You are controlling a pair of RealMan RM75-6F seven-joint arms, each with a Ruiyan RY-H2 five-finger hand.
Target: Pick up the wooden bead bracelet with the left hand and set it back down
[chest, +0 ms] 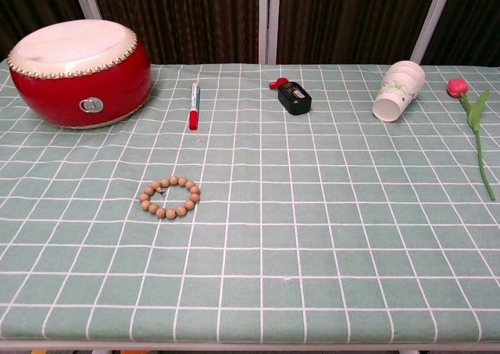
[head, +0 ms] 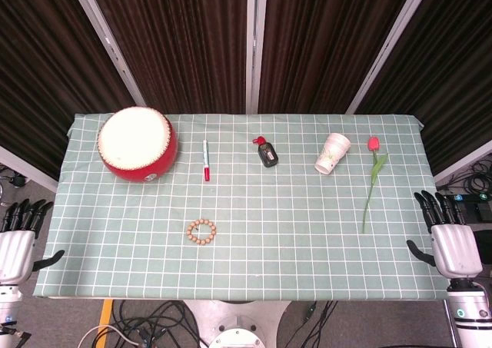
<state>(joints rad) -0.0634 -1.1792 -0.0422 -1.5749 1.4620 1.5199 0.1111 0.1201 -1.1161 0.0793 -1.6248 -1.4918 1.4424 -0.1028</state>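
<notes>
The wooden bead bracelet [head: 202,232] [chest: 169,196] lies flat on the green checked tablecloth, left of centre and toward the front. My left hand [head: 17,244] hangs beside the table's left edge, fingers spread, holding nothing, well apart from the bracelet. Off the right edge, my right hand [head: 452,240] is also open with nothing in it. Neither hand shows in the chest view.
A red drum [head: 137,144] [chest: 80,73] stands at the back left. A red-capped marker [head: 205,160] [chest: 194,106], a small black bottle [head: 266,151] [chest: 294,98], a tipped paper cup [head: 332,153] [chest: 399,90] and an artificial tulip [head: 373,176] [chest: 472,119] lie along the back.
</notes>
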